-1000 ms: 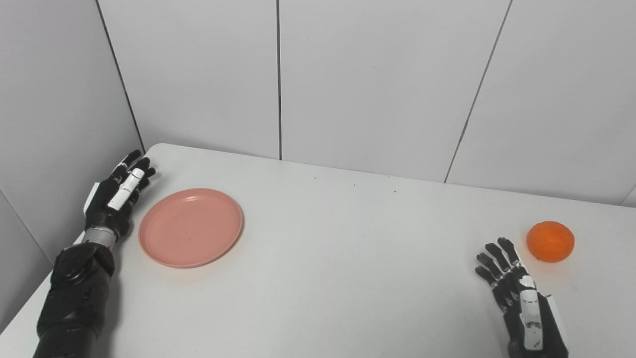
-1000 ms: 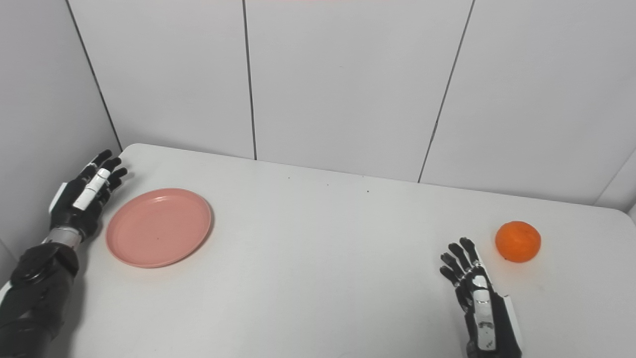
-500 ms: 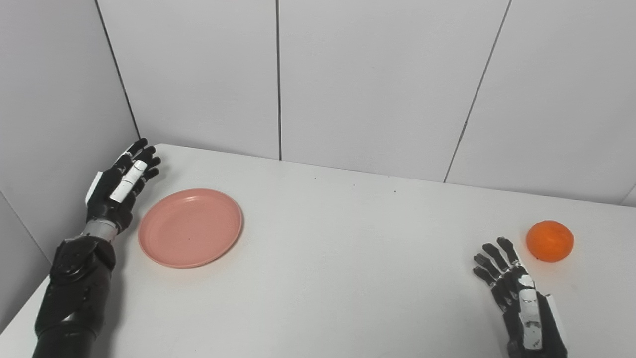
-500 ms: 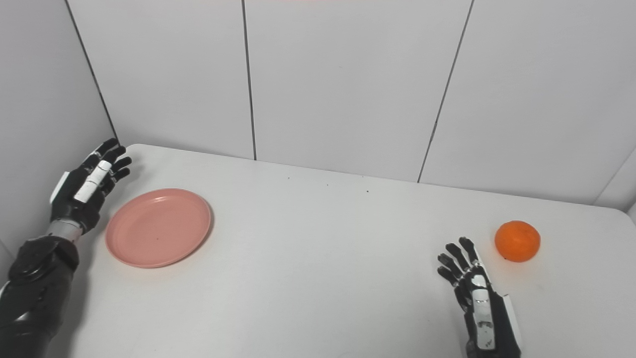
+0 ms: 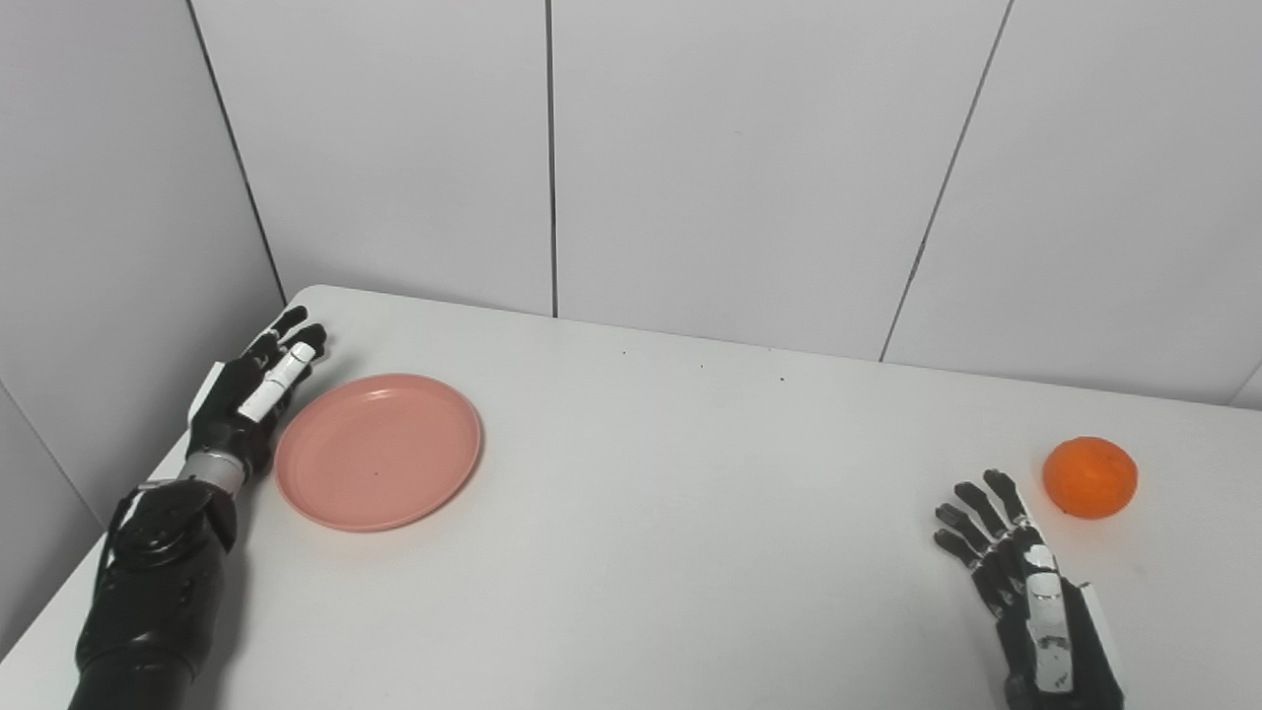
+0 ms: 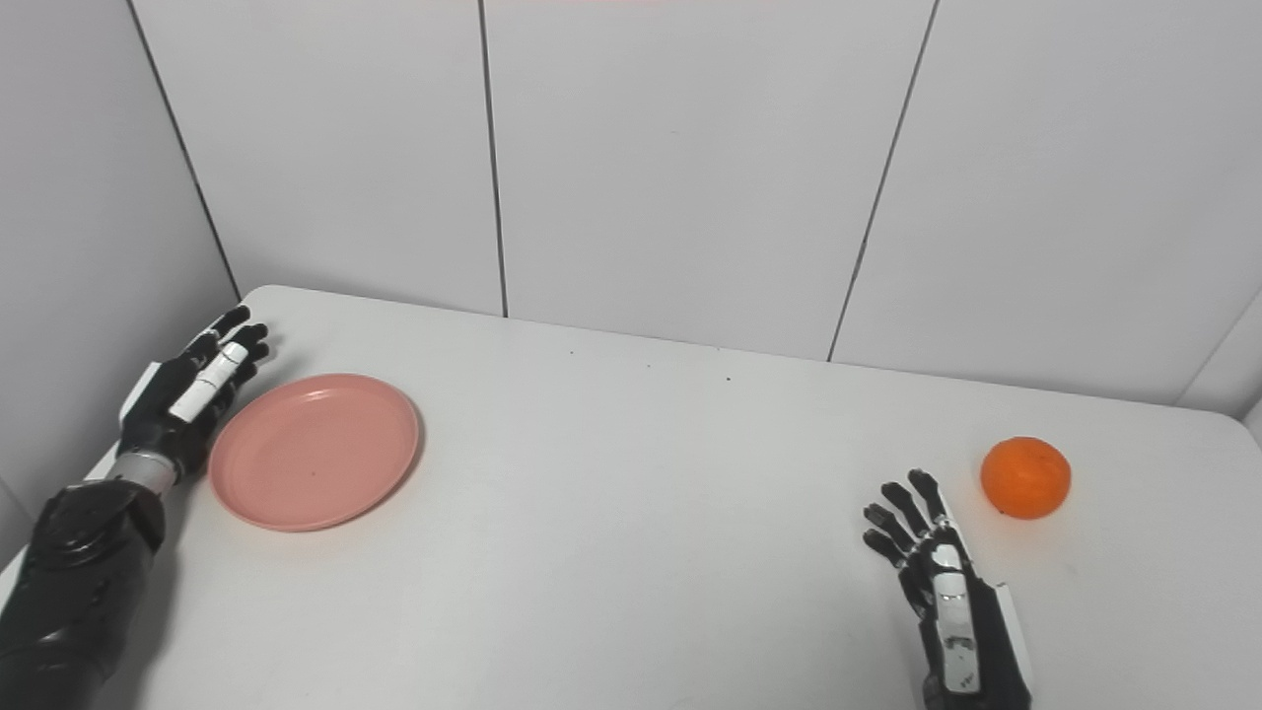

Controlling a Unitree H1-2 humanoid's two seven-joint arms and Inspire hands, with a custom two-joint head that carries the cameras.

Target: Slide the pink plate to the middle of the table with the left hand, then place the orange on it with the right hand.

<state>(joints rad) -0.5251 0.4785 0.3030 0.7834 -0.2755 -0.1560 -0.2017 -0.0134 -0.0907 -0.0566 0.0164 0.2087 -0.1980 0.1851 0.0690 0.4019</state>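
Beside the pink plate (image 5: 378, 451), on the side away from the table's middle, stands the left hand (image 5: 252, 394), edge-on to the white table (image 5: 690, 513) with its fingers (image 5: 292, 347) stretched out and apart, holding nothing. Its palm faces the plate's rim, and it looks just short of touching or barely against it; the pictures do not settle which. So the plate lies directly toward the table's middle from this hand, which is what a sideways push wants: in my judgement the slide is about to begin and none of it is done, since the plate sits near the table's left far corner, well apart from the centre.

Being round and flat, the plate has no long axis and points nowhere, so only the direction of the push matters. The hand's own length runs roughly along the plate's left rim, toward the wall.

Well apart from the plate, at the opposite end of the table, lies the orange (image 5: 1089, 477), likewise round. The right hand (image 5: 1025, 582) rests near it, on the side nearer the plate and nearer the robot, fingers spread and empty, clearly the nearer hand for that later step.
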